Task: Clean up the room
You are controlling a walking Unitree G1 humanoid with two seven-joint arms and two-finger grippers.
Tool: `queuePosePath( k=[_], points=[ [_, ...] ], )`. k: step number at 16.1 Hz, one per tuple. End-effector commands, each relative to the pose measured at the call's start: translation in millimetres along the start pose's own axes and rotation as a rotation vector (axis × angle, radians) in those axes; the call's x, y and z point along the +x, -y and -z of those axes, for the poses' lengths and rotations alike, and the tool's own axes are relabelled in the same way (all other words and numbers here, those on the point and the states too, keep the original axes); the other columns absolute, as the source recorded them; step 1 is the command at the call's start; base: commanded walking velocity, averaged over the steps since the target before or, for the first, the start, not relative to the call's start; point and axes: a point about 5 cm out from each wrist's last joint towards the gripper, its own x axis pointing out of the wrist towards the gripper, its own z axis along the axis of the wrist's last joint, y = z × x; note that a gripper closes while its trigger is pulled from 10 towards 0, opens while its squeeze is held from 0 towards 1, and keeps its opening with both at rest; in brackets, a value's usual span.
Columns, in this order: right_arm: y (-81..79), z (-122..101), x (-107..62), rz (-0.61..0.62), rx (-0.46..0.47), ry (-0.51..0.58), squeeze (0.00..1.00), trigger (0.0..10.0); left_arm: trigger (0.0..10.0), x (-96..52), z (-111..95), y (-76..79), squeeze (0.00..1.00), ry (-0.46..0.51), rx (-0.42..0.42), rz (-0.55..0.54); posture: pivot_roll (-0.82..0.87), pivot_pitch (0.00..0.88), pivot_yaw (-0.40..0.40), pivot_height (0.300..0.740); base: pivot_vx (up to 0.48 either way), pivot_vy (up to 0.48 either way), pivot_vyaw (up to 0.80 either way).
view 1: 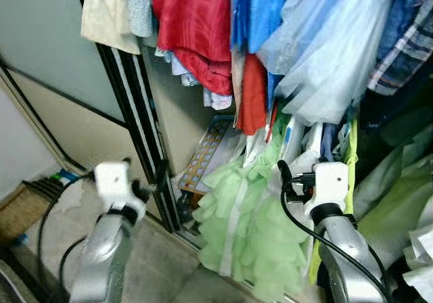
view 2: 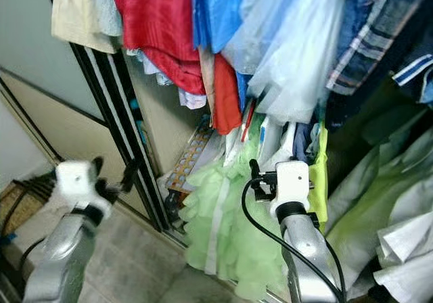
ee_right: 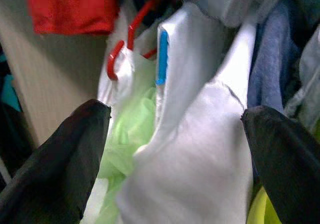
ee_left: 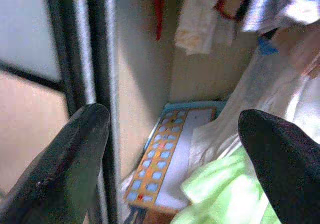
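Left gripper (ee_left: 170,149): jaws wide, holding nothing, up by the black door frame (view 1: 145,130).
Right gripper (ee_right: 175,149): jaws wide too, nosing at a white garment (ee_right: 200,134).
Pale green dress (view 1: 254,222): spilling out the wardrobe bottom toward the floor.
Puzzle board (view 1: 206,151): propped deeper inside.
Hanging clothes (view 1: 196,26): crammed.
Progress: looks barely started, nothing grabbed.

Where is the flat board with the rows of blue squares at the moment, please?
The patterned board leans low inside the wardrobe, just right of the black door frame and left of the light green ruffled garment, beyond the left gripper.
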Motion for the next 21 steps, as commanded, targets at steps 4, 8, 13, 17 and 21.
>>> queuePosePath(
  k=[4, 8, 13, 17, 21],
  points=[
    [11.2, 7.0, -8.6, 0.01, -0.032, -0.014, 0.0, 10.0, 10.0, -18.4, 12.2, -26.1, 0.0, -0.03, 0.016, -0.1, -0.11, 0.0, 0.055, 0.74, 0.0, 0.0, 0.0],
    [12.9, 6.4, -8.2, -0.052, -0.06, -0.018, 0.0, 10.0, 10.0, -37.0, 25.5, -32.4, 0.0, -0.044, 0.005, -0.154, -0.09, 0.0, -0.008, 0.74, 0.0, 0.0, 0.0],
    [9.8, -8.2, 6.0, -0.08, -0.057, 0.021, 0.0, 10.0, 10.0, -25.6, 7.3, -29.0, 0.0, 0.01, -0.001, -0.147, -0.07, 0.0, -0.011, 0.74, 0.0, 0.0, 0.0],
    [18.2, -13.8, 0.1, -0.049, -0.03, 0.014, 0.0, 10.0, 10.0, -31.1, -7.2, -32.0, 0.0, 0.026, -0.058, -0.181, -0.07, 0.0, -0.023, 0.74, 0.0, 0.0, 0.0],
    [18.2, -30.7, 11.5, -0.069, -0.033, 0.051, 0.0, 10.0, 10.0, -27.5, -17.7, -18.8, 0.0, 0.063, -0.077, -0.152, -0.08, 0.0, -0.04, 0.74, 0.0, 0.0, 0.0]
  ],
)
